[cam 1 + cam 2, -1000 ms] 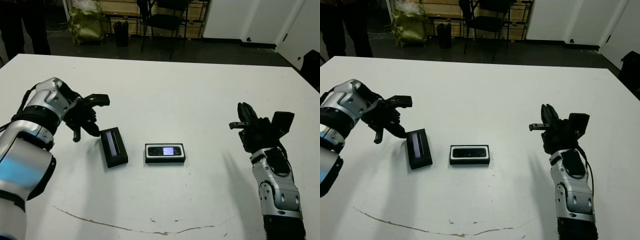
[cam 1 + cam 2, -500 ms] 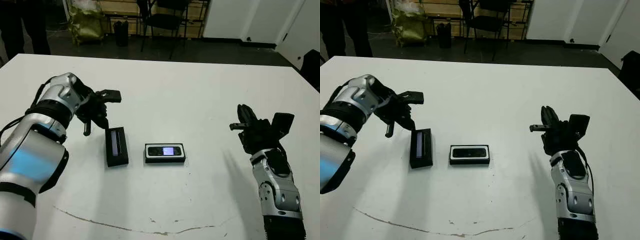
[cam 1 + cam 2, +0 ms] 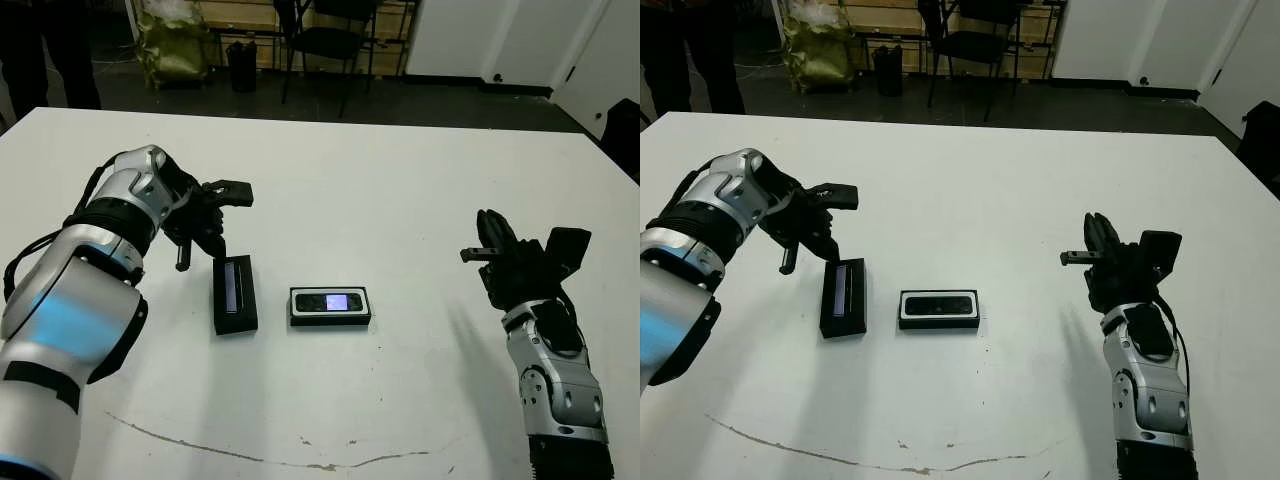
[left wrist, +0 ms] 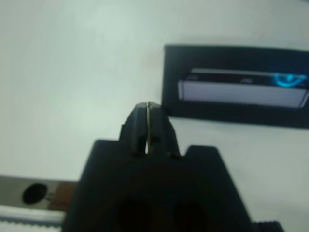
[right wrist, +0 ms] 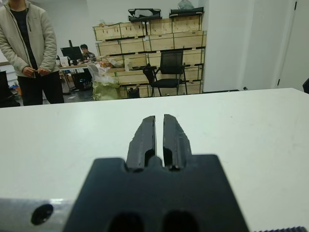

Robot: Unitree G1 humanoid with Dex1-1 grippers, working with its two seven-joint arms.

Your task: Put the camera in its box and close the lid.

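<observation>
The camera [image 3: 331, 301] lies flat inside the box [image 3: 296, 306], a shallow black tray with a white lining, at the middle of the table. To its left lies the lid [image 3: 235, 293], black with a pale strip, lengthwise and apart from the box. My left gripper [image 3: 211, 244] hovers at the lid's far end, shut and holding nothing. In the left wrist view its fingertips [image 4: 147, 107] stop just short of the lid [image 4: 239, 87]. My right gripper [image 3: 488, 228] stands far to the right, shut and empty, well away from the box.
The white table [image 3: 400, 190] has a thin dark scratch [image 3: 250, 455] near its front edge. Beyond the far edge stand a chair [image 3: 335, 40], a bin [image 3: 241, 65] and a yellow-green bag [image 3: 175, 45]. A person [image 5: 29, 48] stands past the table in the right wrist view.
My left gripper has swung right and forward, from beside the lid to its far end. The lid has turned from slanted to nearly straight. The right arm has not moved.
</observation>
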